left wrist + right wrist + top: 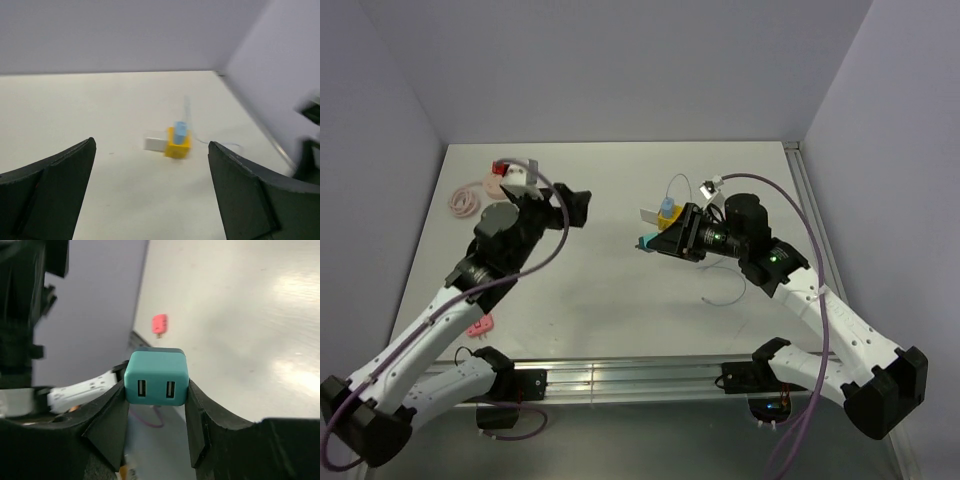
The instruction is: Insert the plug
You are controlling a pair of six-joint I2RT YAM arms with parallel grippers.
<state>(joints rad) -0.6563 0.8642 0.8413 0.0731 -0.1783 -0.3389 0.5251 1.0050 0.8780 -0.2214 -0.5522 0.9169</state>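
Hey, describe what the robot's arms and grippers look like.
The left arm and right arm have white links, black joints and a trailing purple cable each. Green lights glow on the right one. Gripper fingers are black wedges.

White arm links (420, 338), black joints (775, 262) and jaws, purple cables (563, 225)

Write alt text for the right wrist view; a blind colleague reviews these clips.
The right pincer clamps a teal charger block between its black fingers, two USB ports facing the camera. Behind lies the pale table with a small pink object near its edge.
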